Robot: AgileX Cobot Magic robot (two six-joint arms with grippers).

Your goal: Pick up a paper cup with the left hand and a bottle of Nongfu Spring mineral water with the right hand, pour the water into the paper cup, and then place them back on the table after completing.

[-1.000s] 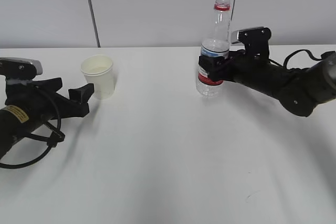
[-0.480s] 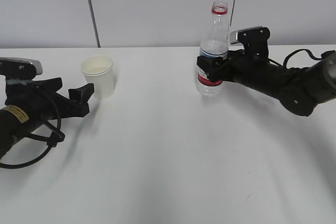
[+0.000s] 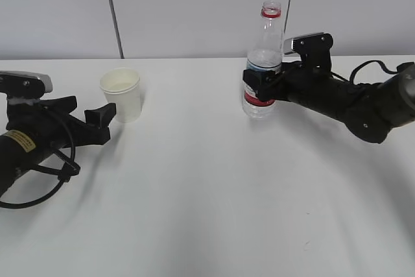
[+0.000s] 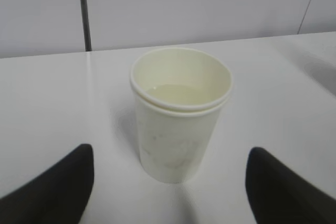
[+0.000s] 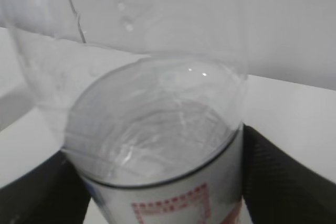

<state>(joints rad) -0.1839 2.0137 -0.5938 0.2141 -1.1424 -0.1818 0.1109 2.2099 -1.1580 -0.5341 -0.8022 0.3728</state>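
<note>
Your bottle (image 3: 263,63) stands upright on the white surface (image 3: 207,192), right of centre, its red-labelled waist pinched by the right claw (image 3: 258,87), apparently ready for lifting. The paper cup (image 3: 121,94) sits free at the left, just ahead of your left claw (image 3: 104,121), whose fingers are spread to straddle it
</note>
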